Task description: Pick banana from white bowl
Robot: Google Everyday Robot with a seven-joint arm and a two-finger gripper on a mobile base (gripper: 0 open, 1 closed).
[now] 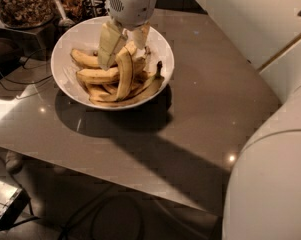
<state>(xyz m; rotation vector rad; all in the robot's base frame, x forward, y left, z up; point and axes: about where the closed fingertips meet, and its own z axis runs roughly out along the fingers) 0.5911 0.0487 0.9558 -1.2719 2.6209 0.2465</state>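
Observation:
The white bowl (70,44) stands on the grey table at the upper left and holds several yellow bananas. The banana (124,76), thick and strongly arched, stands on edge in the middle of the pile with its upper end raised. My gripper (126,46) reaches straight down into the bowl from above. Its two cream fingers (110,44) sit on either side of the banana's upper end, not yet closed on it. The banana still rests on the other bananas.
A glass jar of brown bits (22,4) and a spoon (62,14) stand behind the bowl at the back left. Cables (20,79) run over the table's left side. My white arm (275,174) fills the right edge. The floor shows below the table's front edge.

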